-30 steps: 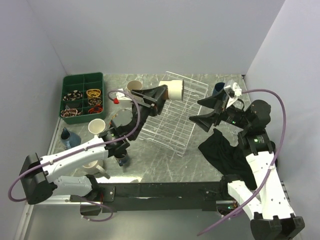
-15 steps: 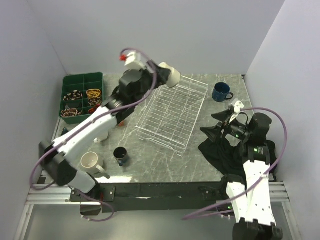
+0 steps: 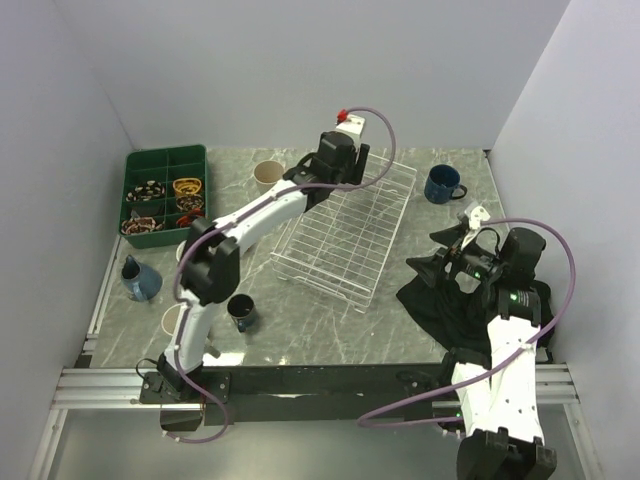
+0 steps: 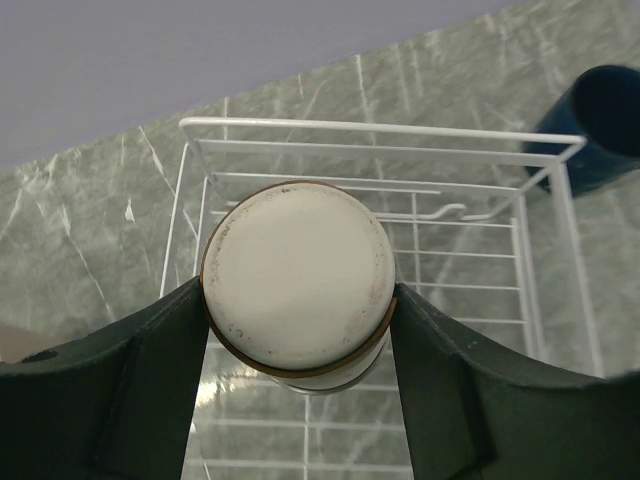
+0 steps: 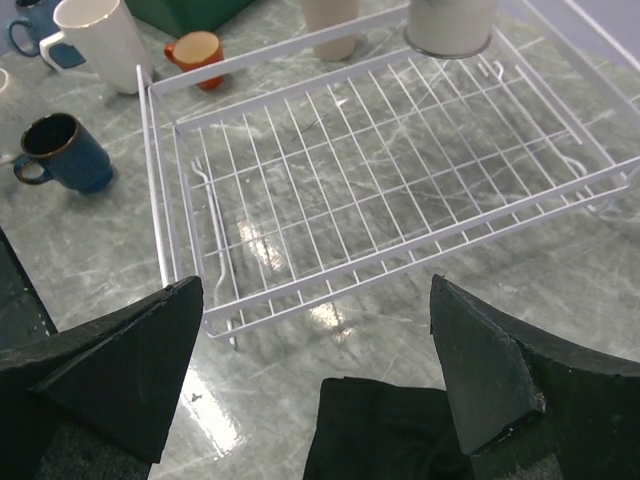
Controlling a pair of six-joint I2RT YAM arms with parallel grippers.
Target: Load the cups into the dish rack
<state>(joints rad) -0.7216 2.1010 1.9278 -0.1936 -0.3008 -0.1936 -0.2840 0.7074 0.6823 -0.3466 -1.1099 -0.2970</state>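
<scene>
My left gripper [image 4: 297, 300] is shut on a cream cup [image 4: 297, 275] with a brown rim line, held bottom-up toward the wrist camera above the far end of the white wire dish rack [image 3: 345, 225]. The arm reaches far across the table [image 3: 333, 172]. The cup also shows in the right wrist view [image 5: 450, 25]. My right gripper [image 5: 320, 370] [image 3: 445, 255] is open and empty, right of the rack. A dark blue mug [image 3: 440, 183], a beige tumbler [image 3: 267, 175] and a navy cup [image 3: 240, 312] stand on the table.
A dark green compartment tray [image 3: 165, 190] stands at the far left. A black cloth [image 3: 450, 300] lies under my right arm. A white mug [image 5: 100, 40] and a small orange cup [image 5: 195, 48] stand left of the rack. A blue cup [image 3: 140, 278] sits near the left edge.
My left arm has turned the cream cup and lowered it over the rack's far end. My right gripper has drawn back to the right, away from the rack.
</scene>
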